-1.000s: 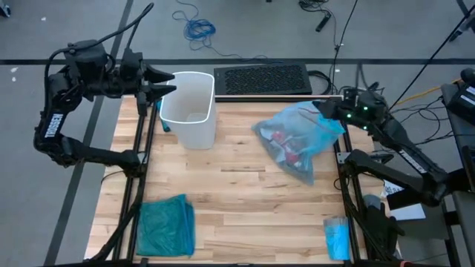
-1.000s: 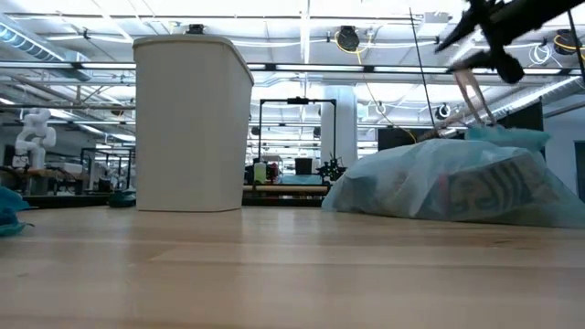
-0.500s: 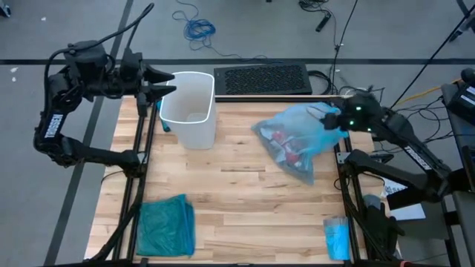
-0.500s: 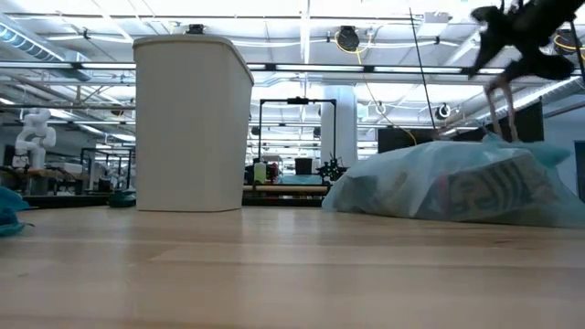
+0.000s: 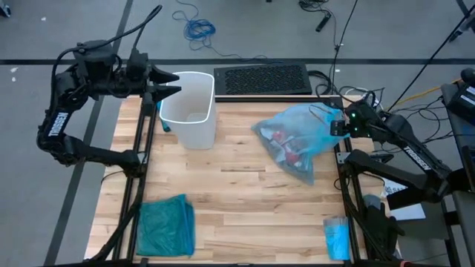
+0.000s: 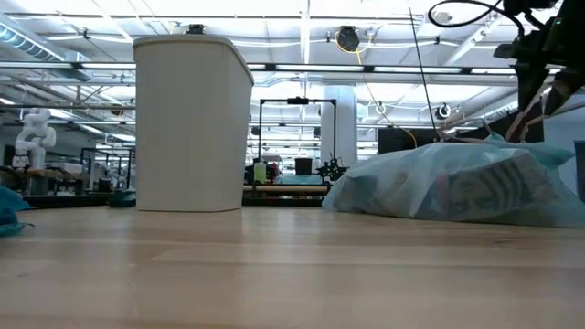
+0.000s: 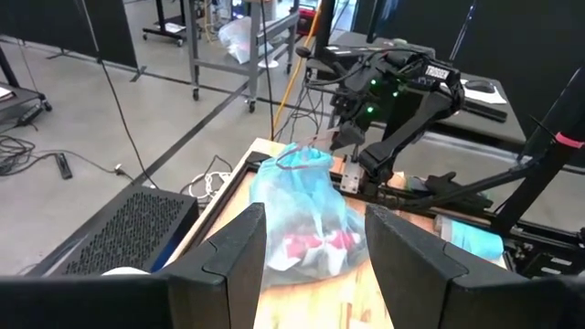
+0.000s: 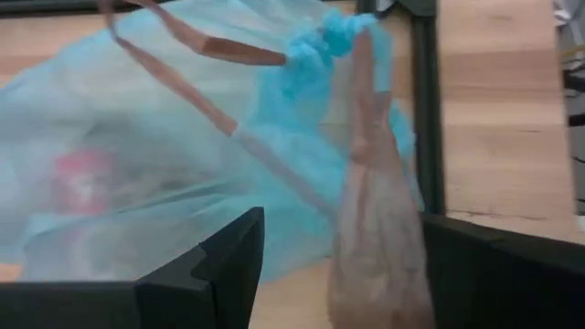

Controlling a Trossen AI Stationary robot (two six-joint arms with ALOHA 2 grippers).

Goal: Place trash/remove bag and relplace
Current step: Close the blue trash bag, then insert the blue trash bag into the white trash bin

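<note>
The right wrist view alone shows the open right claw (image 8: pixel 334 265) astride a tan drawstring (image 8: pixel 370 174) on the crinkly, see-through bag (image 5: pixel 297 141); the left claw (image 5: pixel 169 83) is open and empty.

Filling most of the view: the pale blue see-through bag (image 8: pixel 137 174), crinkled, gathered to a knot, lying on the wooden bench (image 8: pixel 498 137). Brown drawstring (image 8: pixel 210 114) looping from the knot across the bag. Red blur of trash (image 8: pixel 84 178) inside. Right end effector (image 8: pixel 334 274) with dark fingers (image 8: pixel 224 270) spread apart just before the bag.
</note>
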